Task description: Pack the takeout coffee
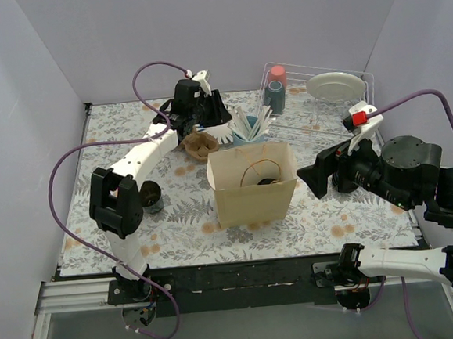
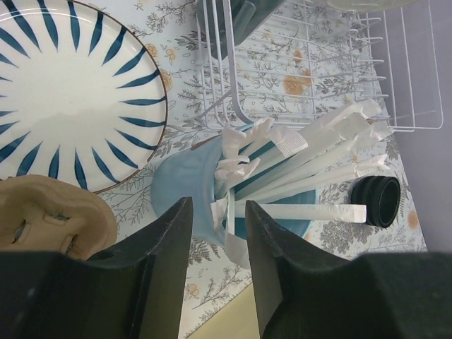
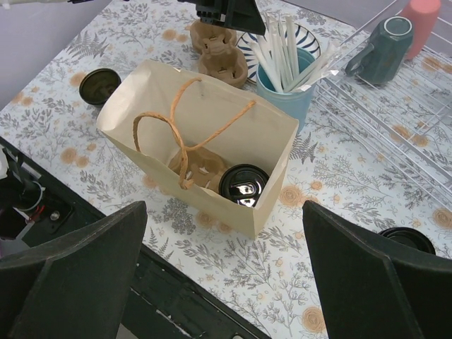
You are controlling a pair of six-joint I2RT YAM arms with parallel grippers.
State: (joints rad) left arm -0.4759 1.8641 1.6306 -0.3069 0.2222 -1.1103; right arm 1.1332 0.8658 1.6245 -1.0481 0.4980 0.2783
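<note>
The paper bag (image 1: 253,185) (image 3: 205,134) stands open mid-table. Inside it sit a black-lidded coffee cup (image 3: 244,186) (image 1: 271,182) and a cardboard carrier (image 3: 196,167). A second, open coffee cup (image 1: 150,197) (image 3: 99,85) stands left of the bag. Behind the bag, a blue cup (image 2: 187,194) (image 1: 248,130) holds several wrapped straws (image 2: 311,152). My left gripper (image 2: 217,219) (image 1: 211,117) hovers over that cup's rim. Its jaws are narrow but still apart, with loose straw wrapper ends between them. My right gripper (image 3: 222,282) (image 1: 317,176) is wide open and empty, right of the bag.
A blue-striped plate (image 2: 70,92) and another cardboard carrier (image 1: 199,146) (image 2: 49,222) lie beside the blue cup. A wire dish rack (image 1: 318,91) at the back right holds a green mug (image 3: 381,46), a pink cup (image 3: 422,18) and a white plate (image 1: 335,86). A loose black lid (image 2: 378,201) lies nearby.
</note>
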